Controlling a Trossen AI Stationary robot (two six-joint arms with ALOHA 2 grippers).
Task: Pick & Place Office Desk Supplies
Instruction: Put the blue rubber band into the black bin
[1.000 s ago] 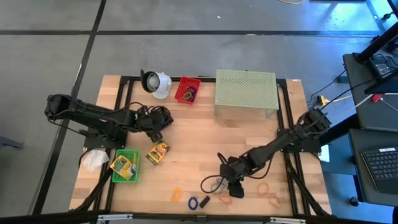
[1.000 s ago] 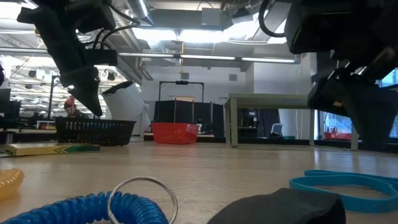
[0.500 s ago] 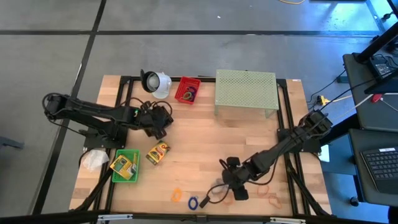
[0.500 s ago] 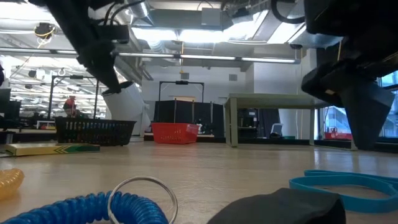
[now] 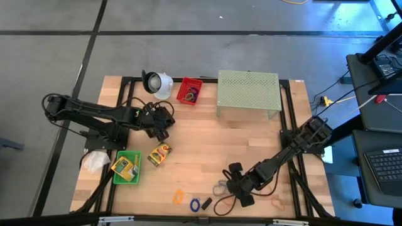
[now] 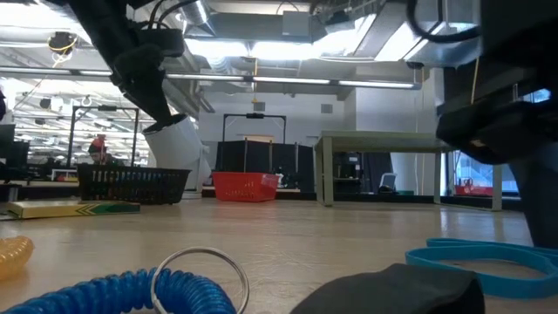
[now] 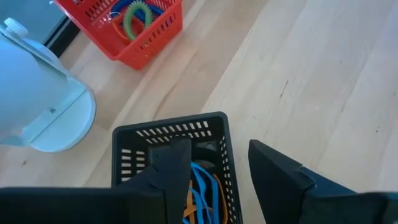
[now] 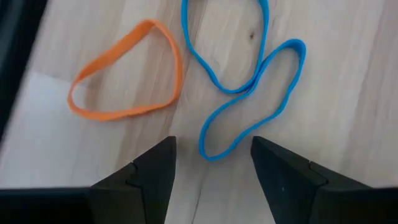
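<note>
While the high view looks straight down on the bench (image 5: 207,150), the left hand (image 5: 161,120) sits left of centre over a small black basket, and the right hand (image 5: 240,190) is low in the frame, right of centre, among loose rubber bands. A red basket (image 5: 189,91) stands at the upper middle beside a white cup-shaped object (image 5: 157,83), with a pale green mesh stand (image 5: 248,93) to its right. At lower left, a green tray (image 5: 127,167) holds 1 crayon box, and a second crayon box (image 5: 159,154) lies just beside it on the wood. A blue coil (image 5: 195,204) and an orange piece (image 5: 178,196) lie near the bottom edge.

From bench height, the blue coil with its metal ring (image 6: 174,279) fills the lower left, a blue rubber band (image 6: 488,255) lies at lower right, and the red basket (image 6: 246,186) stands at centre.

Seen from the left wrist, the left hand (image 7: 217,168) is open and empty, its fingers above the black basket (image 7: 174,134) that holds blue and orange bands.

Seen from the right wrist, the right hand (image 8: 213,165) is open and empty, with a blue rubber band (image 8: 242,93) reaching down between its fingers and an orange rubber band (image 8: 127,71) at upper left.
</note>
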